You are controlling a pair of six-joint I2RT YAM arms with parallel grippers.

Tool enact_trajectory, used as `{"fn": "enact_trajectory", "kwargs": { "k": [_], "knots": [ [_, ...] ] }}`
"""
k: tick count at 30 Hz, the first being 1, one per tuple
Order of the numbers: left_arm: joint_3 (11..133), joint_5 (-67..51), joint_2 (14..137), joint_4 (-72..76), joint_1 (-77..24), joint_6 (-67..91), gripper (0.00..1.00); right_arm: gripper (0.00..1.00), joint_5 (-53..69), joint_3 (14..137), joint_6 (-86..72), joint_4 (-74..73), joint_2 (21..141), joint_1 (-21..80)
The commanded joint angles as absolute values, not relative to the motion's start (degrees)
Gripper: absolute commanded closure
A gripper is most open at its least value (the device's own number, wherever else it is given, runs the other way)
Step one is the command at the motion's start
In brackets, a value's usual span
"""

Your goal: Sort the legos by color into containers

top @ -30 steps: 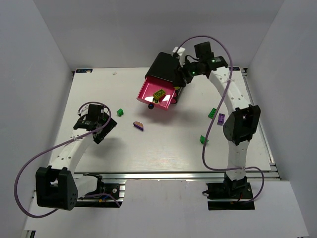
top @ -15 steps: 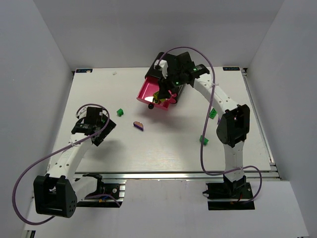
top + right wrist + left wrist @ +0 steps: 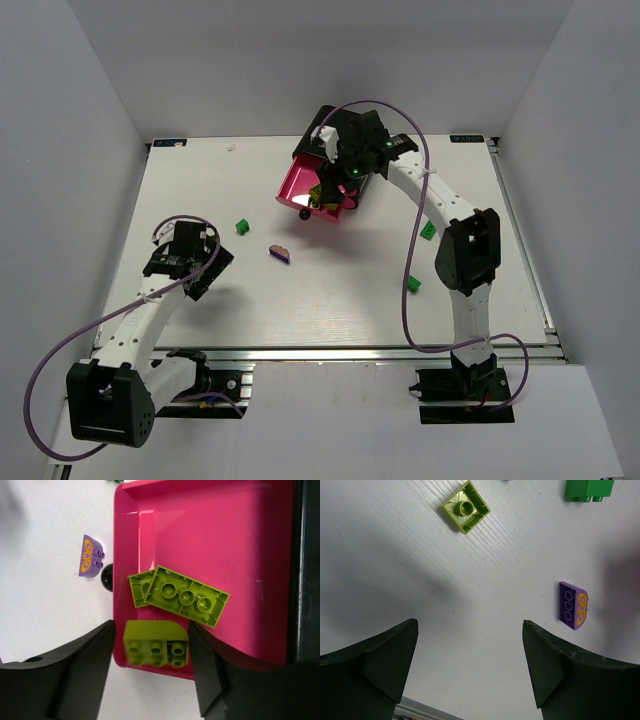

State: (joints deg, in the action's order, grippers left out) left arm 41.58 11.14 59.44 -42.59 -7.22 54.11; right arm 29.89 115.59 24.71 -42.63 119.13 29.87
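Observation:
The magenta drawer point(image 3: 300, 180) stands pulled out of the black box point(image 3: 325, 135), its black knob point(image 3: 107, 577) at the front. My right gripper point(image 3: 335, 186) hovers over it, open. A yellow-green brick point(image 3: 156, 644) lies between its fingertips point(image 3: 151, 625) by the drawer's front wall point(image 3: 120, 555), beside two flat yellow-green legos point(image 3: 187, 596). My left gripper point(image 3: 200, 262) is open and empty point(image 3: 469, 625) above the table. Ahead of it lie a flat yellow-green lego point(image 3: 465, 507), a green brick point(image 3: 588, 490) and a purple brick point(image 3: 573, 605).
The purple brick point(image 3: 279, 253) and green brick point(image 3: 242, 227) lie between the left gripper and the drawer. Two more green legos point(image 3: 428, 230) point(image 3: 412, 283) lie by the right arm. White walls enclose the table.
My right gripper swung lower over the open drawer and is still moving. My left gripper drew back slightly toward the near edge.

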Motion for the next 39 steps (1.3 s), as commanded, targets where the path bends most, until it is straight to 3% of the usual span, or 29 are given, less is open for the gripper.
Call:
{"fn": "enact_trajectory", "kwargs": {
  "k": [1, 17, 25, 39],
  "knots": [
    [41.8, 11.6, 57.7, -43.6, -6.9, 54.5, 0.05, 0.31, 28.4, 117.2, 25.2, -41.6, 120.5, 30.3],
    [42.7, 12.0, 58.0, -44.0, -6.9, 54.4, 0.05, 0.22, 23.6, 116.8, 24.9, -36.5, 121.8, 31.5],
    [42.9, 12.4, 57.7, -44.7, -6.9, 54.4, 0.05, 0.23, 19.4, 117.3, 25.2, -33.1, 123.9, 32.4],
    [43.2, 12.4, 58.6, -44.3, -6.9, 54.2, 0.05, 0.46, 17.6, 120.5, 17.5, -28.3, 125.2, 32.5]
  ]
}}
